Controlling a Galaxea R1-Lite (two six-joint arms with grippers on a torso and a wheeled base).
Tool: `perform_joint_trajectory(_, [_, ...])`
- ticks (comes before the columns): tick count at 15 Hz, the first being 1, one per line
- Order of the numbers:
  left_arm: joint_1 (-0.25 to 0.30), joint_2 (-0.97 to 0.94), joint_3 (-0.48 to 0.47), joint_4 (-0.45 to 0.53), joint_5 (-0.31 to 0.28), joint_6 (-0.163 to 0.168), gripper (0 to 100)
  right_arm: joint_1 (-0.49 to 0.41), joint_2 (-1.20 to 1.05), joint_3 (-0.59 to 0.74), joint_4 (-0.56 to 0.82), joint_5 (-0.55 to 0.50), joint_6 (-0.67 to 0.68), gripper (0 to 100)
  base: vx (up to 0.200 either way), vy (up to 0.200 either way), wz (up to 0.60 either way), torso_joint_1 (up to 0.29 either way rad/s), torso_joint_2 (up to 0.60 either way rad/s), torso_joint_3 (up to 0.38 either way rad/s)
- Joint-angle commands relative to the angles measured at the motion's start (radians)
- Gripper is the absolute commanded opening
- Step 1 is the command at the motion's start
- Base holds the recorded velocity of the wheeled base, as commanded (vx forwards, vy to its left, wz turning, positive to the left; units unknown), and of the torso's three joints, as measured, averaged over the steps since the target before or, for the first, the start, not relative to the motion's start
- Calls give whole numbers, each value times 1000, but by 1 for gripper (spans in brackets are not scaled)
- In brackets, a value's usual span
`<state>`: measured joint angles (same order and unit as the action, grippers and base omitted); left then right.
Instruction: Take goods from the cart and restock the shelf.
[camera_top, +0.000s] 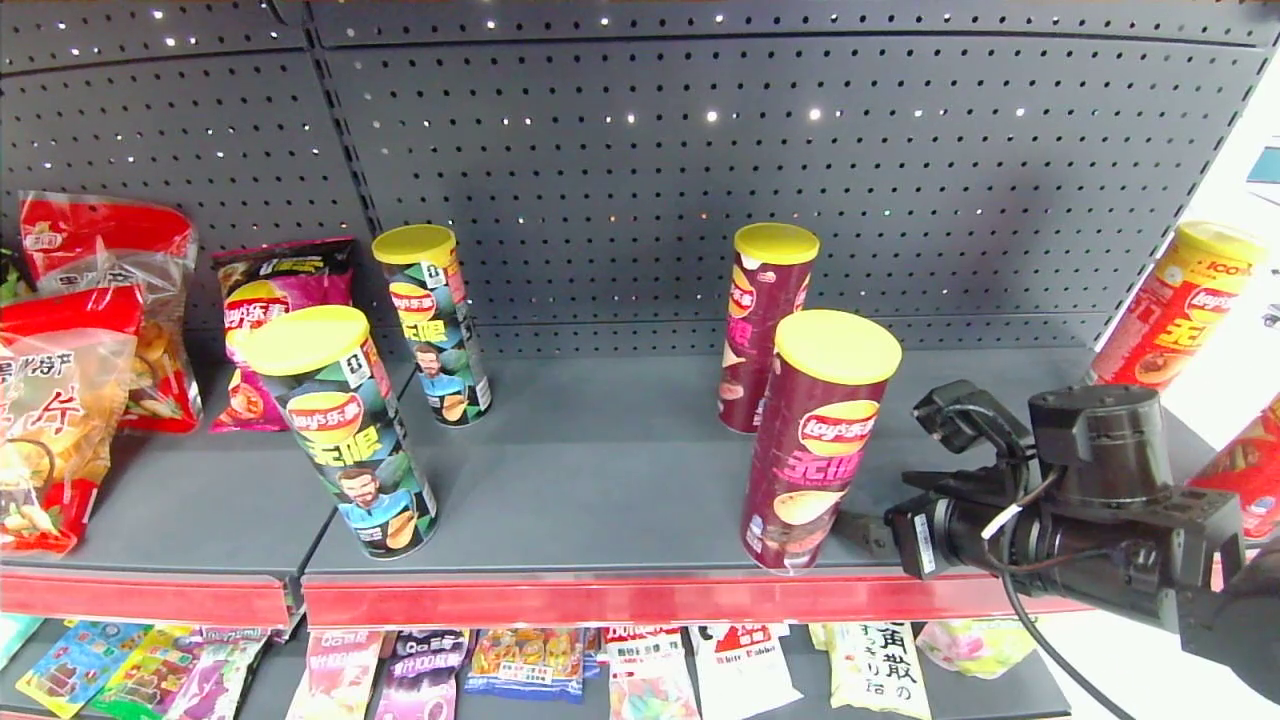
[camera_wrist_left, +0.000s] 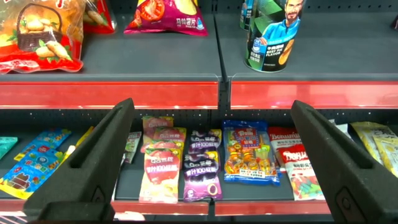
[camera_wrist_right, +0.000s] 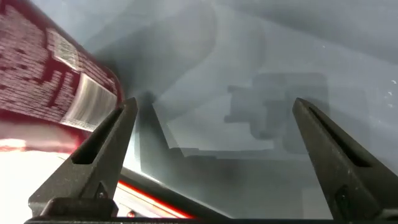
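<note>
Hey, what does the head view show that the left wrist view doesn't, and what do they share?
The head view adds two maroon cans, the right gripper beside the front one, and a red can at the far right. The left wrist view adds the left gripper, open. Both share the front teal can, the purple chip bag, the red shelf edge and the candy packets below.
</note>
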<state>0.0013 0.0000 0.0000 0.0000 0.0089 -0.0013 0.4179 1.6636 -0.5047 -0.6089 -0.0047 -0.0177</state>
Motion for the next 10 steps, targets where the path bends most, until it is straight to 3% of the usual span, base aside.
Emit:
perform_joint_trajectory(1, [0, 0, 0, 0, 0, 0, 100, 7, 2, 0, 0, 0, -1, 100, 0, 0, 0, 0, 0, 0])
perform_joint_trajectory(10, [0, 0, 0, 0, 0, 0, 100, 33, 1, 0, -14, 0, -1, 100, 0, 0, 0, 0, 0, 0])
